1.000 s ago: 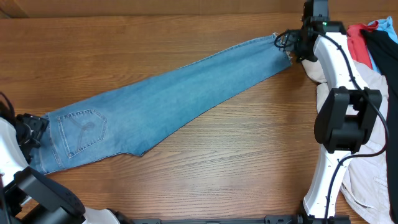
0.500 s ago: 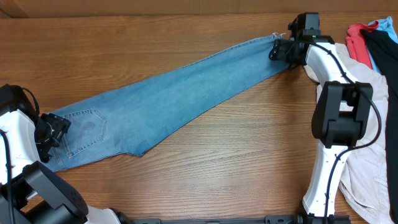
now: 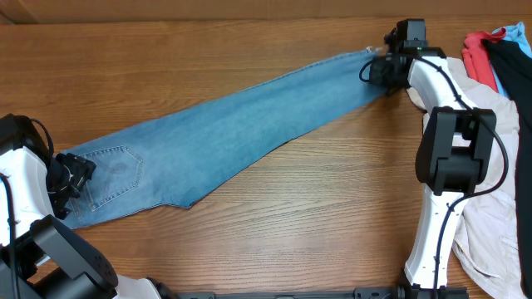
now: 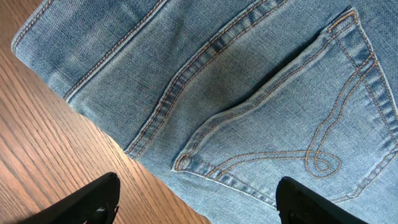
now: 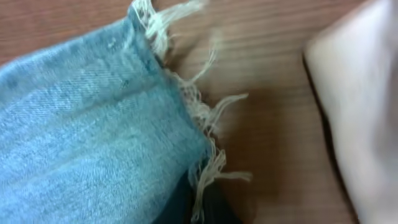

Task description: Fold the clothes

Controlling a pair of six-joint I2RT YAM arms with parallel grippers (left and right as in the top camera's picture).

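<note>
The light blue jeans [image 3: 233, 133] lie flat, slanting across the table from the waist at lower left to a frayed hem at upper right. My left gripper [image 3: 73, 176] hovers open at the waist end. In the left wrist view its dark fingertips [image 4: 93, 202] straddle the jeans' side edge below the stitched back pocket [image 4: 298, 124]. My right gripper [image 3: 376, 68] is at the hem. In the right wrist view it [image 5: 199, 208] is shut on the frayed corner of the denim [image 5: 81, 124], the jaws mostly hidden under cloth and threads.
A large beige garment [image 3: 490, 224] lies at the right edge under the right arm, and shows in the right wrist view too [image 5: 360, 106]. Red [image 3: 478, 58] and black [image 3: 511, 66] garments sit at the back right corner. Bare wood surrounds the jeans.
The right gripper moved onto the hem and shut on it. The left gripper slid in from the table edge over the waistband and stayed open.
</note>
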